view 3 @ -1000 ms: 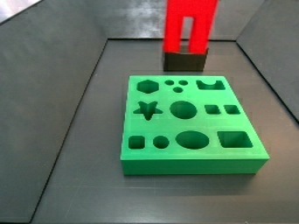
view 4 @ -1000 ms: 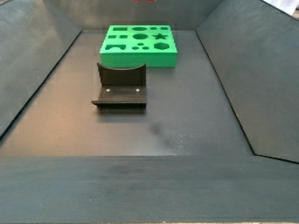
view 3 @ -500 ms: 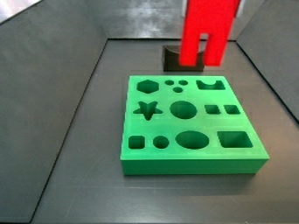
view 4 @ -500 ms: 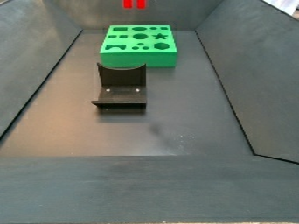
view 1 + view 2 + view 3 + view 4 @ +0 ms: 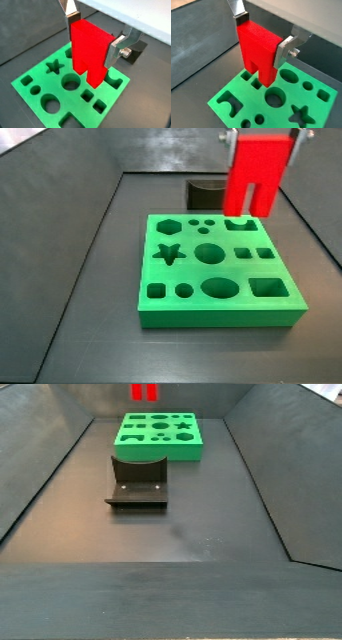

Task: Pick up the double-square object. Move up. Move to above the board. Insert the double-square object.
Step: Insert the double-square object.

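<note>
My gripper (image 5: 94, 31) is shut on the red double-square object (image 5: 90, 51), prongs pointing down, and holds it in the air above the green board (image 5: 40, 82). It shows the same way in a wrist view (image 5: 260, 52), hanging over the board (image 5: 244, 100). In a side view the red object (image 5: 258, 173) hangs over the board's (image 5: 214, 303) far right corner, with the fingers (image 5: 229, 135) at its upper end. In a side view only its prongs (image 5: 142, 392) show at the frame's upper edge, above the board (image 5: 160, 446).
The dark fixture (image 5: 138, 482) stands on the floor in front of the board in a side view, and shows behind the board in a side view (image 5: 203, 194). Dark sloped walls (image 5: 60, 248) enclose the floor on each side.
The gripper with the red object has moved sideways to over the board's far right corner, and sits a little lower in the side views.
</note>
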